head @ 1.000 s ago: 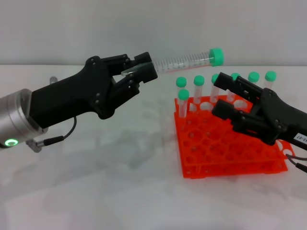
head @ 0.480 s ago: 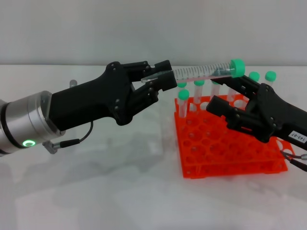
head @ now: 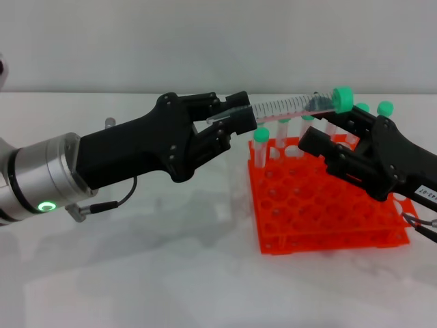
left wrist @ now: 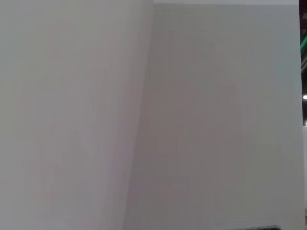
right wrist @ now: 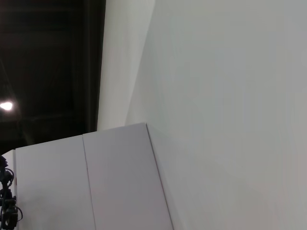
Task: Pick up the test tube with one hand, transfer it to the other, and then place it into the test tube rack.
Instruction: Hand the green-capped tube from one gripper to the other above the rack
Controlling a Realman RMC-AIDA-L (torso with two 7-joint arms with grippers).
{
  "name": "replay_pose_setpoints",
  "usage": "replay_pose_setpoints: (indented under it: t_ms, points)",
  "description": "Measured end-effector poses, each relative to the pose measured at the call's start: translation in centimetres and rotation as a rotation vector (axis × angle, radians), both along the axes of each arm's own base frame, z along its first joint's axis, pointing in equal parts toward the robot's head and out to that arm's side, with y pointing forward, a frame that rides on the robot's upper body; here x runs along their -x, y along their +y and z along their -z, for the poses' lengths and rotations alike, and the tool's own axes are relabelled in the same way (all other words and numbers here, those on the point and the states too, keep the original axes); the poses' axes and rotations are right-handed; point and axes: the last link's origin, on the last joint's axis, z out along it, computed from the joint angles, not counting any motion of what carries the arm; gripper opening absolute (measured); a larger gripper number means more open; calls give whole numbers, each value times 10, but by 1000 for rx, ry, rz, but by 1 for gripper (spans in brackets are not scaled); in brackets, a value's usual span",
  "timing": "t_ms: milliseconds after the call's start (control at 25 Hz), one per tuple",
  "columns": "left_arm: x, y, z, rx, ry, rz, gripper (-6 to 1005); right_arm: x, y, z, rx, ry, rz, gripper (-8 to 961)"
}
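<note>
The test tube (head: pixel 290 106), clear with a green cap (head: pixel 343 98), is held nearly level in the air above the back of the orange test tube rack (head: pixel 321 215). My left gripper (head: pixel 235 113), on the green-ringed wrist, is shut on the tube's tapered end. My right gripper (head: pixel 313 124), the one with the white label, is open at the tube's cap end. Its upper finger (head: pixel 355 120) lies just under and behind the tube, and its lower finger (head: pixel 321 145) is well below it. Both wrist views show mostly walls.
Several other green-capped tubes (head: pixel 261 140) stand in the rack's back rows, right under the held tube and behind my right gripper. The rack sits on a white table (head: pixel 171 273), with a pale wall behind.
My left gripper carried the tube rightward and lowered its cap end, bringing it to my right gripper. My right gripper rose slightly, so its upper finger now meets the tube near the cap.
</note>
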Motion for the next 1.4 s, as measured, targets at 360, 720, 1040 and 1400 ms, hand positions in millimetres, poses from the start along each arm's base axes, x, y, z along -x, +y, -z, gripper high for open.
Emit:
replay_pose_setpoints:
  t_ms: [360, 720, 1040, 1400]
  points:
    - [-2, 2, 3, 6, 1, -5, 202, 3, 1, 1, -4, 1, -12, 553]
    - [-3, 1, 9, 24, 20, 1, 202, 7, 4, 2, -28, -5, -20, 510]
    - [-4, 1, 10, 26, 24, -1, 202, 8, 6, 2, -37, 0, -18, 472]
    - [-4, 2, 11, 25, 26, -2, 203, 8, 7, 1, -42, 5, -13, 429]
